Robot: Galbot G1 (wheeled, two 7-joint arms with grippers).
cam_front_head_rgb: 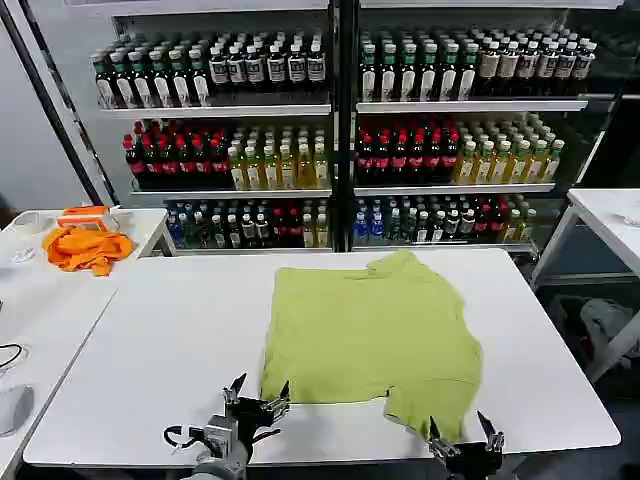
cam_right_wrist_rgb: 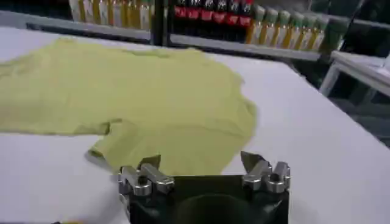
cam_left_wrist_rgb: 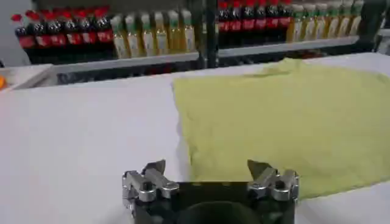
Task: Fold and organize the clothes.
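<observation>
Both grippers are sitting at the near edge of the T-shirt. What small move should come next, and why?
Probably lower both and pinch the near hem. The left gripper is open at the near left corner of the T-shirt, the right gripper open by the near right sleeve. The shirt lies flat, ungrasped, on the white table.

Plain yellow-green T-shirt [cam_front_head_rgb: 370,335] on white table [cam_front_head_rgb: 160,350]; bright orange cloth [cam_front_head_rgb: 88,248]; black-and-silver tools.

- You can't see any print on the T-shirt [cam_front_head_rgb: 370,335]; only its plain side faces up.
- Bottle [cam_front_head_rgb: 300,165] labels are too small to read.
- Right gripper [cam_front_head_rgb: 466,435], at 5 o'clock, is cut off by the edge.
</observation>
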